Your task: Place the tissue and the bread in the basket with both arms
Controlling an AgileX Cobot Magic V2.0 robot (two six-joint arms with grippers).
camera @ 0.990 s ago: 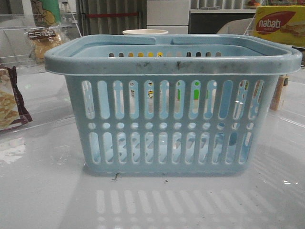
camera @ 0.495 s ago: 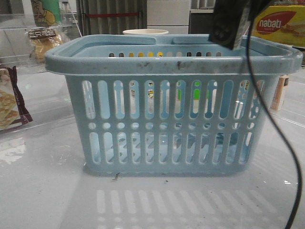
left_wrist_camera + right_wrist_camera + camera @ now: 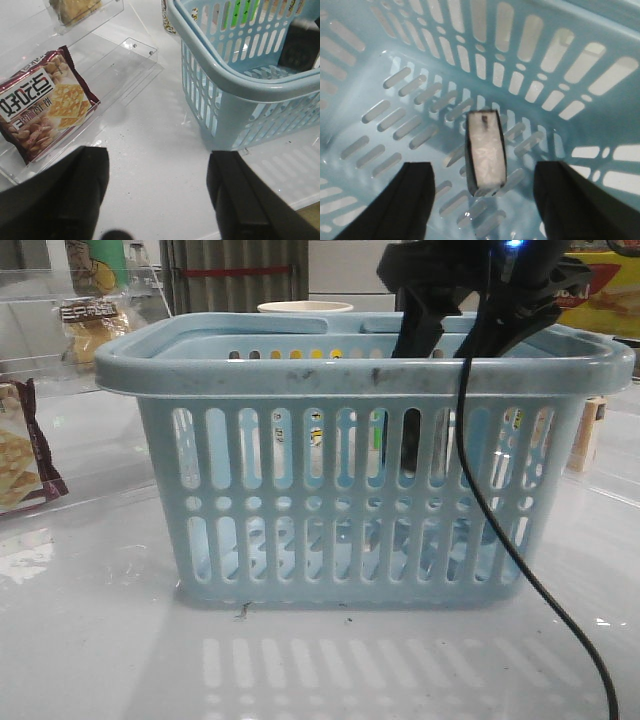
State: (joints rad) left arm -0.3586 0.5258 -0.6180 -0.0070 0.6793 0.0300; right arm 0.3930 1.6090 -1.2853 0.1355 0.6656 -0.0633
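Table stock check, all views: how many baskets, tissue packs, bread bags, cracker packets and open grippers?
Baskets: 1, the basket
Tissue packs: 1, the tissue, inside the basket
Bread bags: 1, the bread
Cracker packets: 1, the cracker packet
Open grippers: 2, left gripper, right gripper
Total: 6

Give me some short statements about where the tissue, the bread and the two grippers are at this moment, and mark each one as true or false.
1. The tissue lies on the floor of the basket. True.
2. The right gripper is shut on the tissue. False: its fingers stand wide apart, with the pack lying free between them.
3. The left gripper is inside the basket. False: it is over the bare table, beside the basket.
4. The bread is outside the basket. True: it sits far left, on a clear shelf.
5. The left gripper holds nothing. True.
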